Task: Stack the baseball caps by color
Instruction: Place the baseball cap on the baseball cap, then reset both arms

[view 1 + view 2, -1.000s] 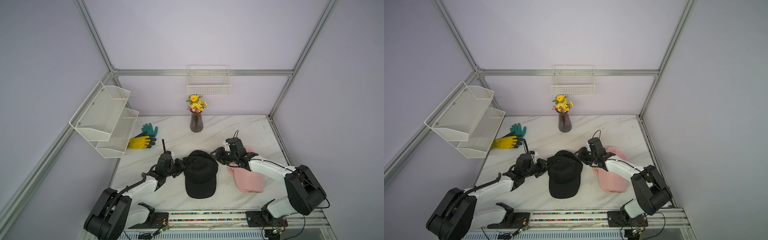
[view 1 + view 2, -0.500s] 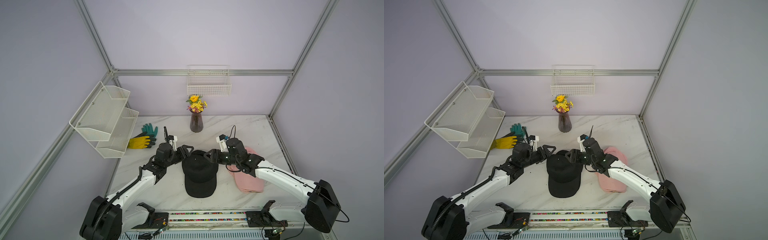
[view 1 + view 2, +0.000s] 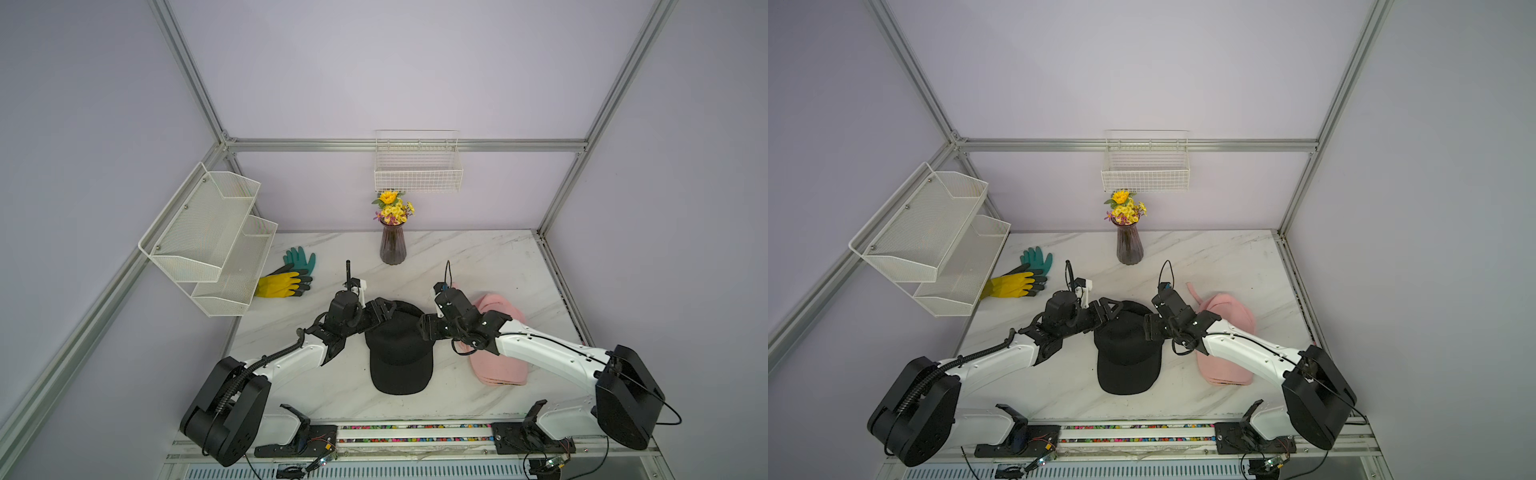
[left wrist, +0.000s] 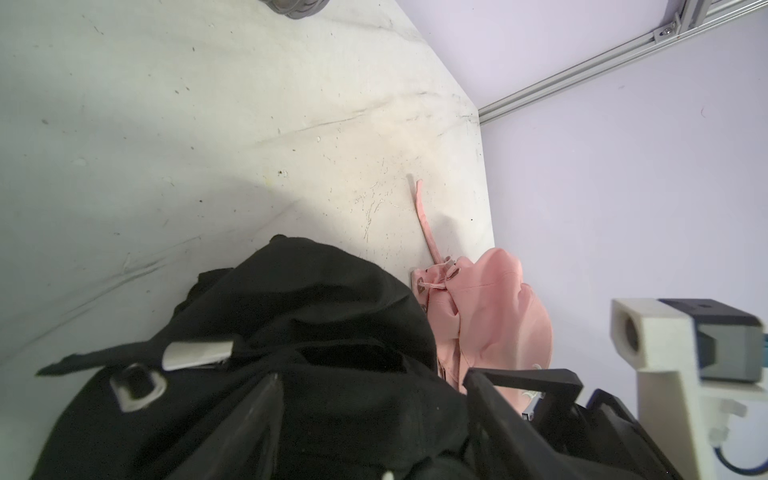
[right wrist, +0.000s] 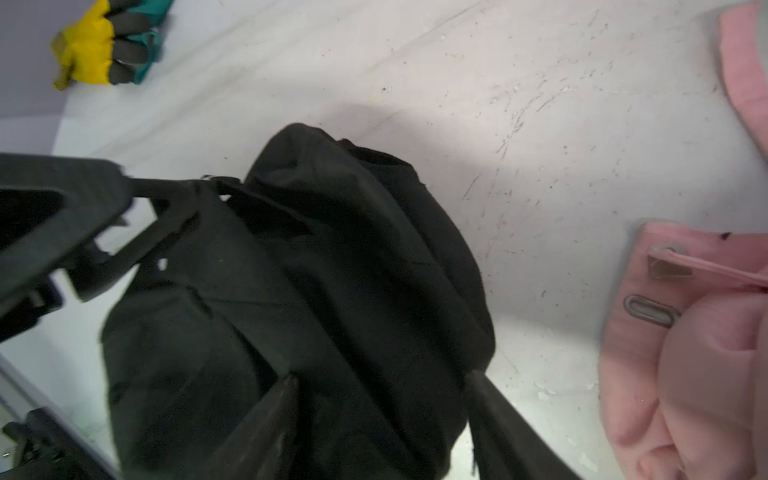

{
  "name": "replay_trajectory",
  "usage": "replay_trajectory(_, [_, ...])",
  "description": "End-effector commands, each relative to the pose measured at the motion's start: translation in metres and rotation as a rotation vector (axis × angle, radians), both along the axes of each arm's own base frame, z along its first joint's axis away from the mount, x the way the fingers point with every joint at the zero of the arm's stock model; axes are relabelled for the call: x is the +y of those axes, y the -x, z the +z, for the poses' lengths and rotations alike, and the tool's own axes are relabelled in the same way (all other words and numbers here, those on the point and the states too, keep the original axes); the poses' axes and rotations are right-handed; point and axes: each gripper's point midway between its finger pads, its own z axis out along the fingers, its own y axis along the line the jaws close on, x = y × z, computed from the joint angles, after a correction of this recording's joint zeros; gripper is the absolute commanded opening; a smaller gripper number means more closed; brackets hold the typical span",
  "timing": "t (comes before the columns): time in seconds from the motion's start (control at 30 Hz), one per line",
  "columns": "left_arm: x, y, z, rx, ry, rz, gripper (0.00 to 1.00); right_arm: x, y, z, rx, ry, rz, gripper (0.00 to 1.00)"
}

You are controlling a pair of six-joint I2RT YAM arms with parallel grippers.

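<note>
A black baseball cap (image 3: 399, 349) lies mid-table with its brim toward the front edge; it also shows in the other top view (image 3: 1125, 353). Whether more caps lie under it I cannot tell. Pink caps (image 3: 498, 365) sit piled to its right, a loose strap trailing toward the back. My left gripper (image 3: 384, 311) hangs open over the black cap's back left. My right gripper (image 3: 426, 328) stands open at the crown's right side. In the left wrist view the left gripper (image 4: 370, 382) straddles black fabric (image 4: 316, 299). The right gripper (image 5: 382, 378) likewise spans the crown (image 5: 332, 249).
Teal and yellow gloves (image 3: 286, 278) lie at the back left beside a tilted white mesh shelf (image 3: 212, 245). A dark vase of yellow flowers (image 3: 391, 245) stands at the back centre, under a wire basket (image 3: 417, 166) on the wall. The marble table (image 3: 478, 257) ends at metal frame posts.
Both grippers have opened further beside the black cap. The left wrist has lifted and shifted toward the cap's back, and the cap lies flat on the table.
</note>
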Motion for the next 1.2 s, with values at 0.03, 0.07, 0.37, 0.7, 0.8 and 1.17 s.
replay_trajectory(0.03, [-0.006, -0.009, 0.020, -0.083, 0.054, 0.020, 0.72, -0.010, -0.010, -0.014, -0.035, 0.080, -0.049, 0.68])
replay_trajectory(0.07, [-0.007, -0.009, 0.023, -0.091, 0.059, 0.015, 0.73, -0.013, -0.012, -0.015, -0.031, 0.091, -0.069, 0.68])
replay_trajectory(0.37, [-0.001, -0.008, 0.083, -0.296, 0.011, 0.004, 0.84, -0.014, -0.020, 0.038, -0.119, 0.016, -0.124, 0.76])
replay_trajectory(0.7, [0.083, -0.010, 0.156, -0.588, -0.409, 0.289, 1.00, -0.091, -0.070, 0.152, -0.462, 0.030, -0.360, 0.97])
replay_trajectory(0.8, [0.130, -0.008, 0.159, -0.605, -0.549, 0.498, 1.00, -0.147, -0.093, 0.161, -0.515, 0.063, -0.501, 0.97])
replay_trajectory(1.17, [0.227, -0.008, 0.112, -0.579, -0.974, 0.773, 1.00, -0.287, -0.116, 0.100, -0.647, 0.423, -0.797, 0.97])
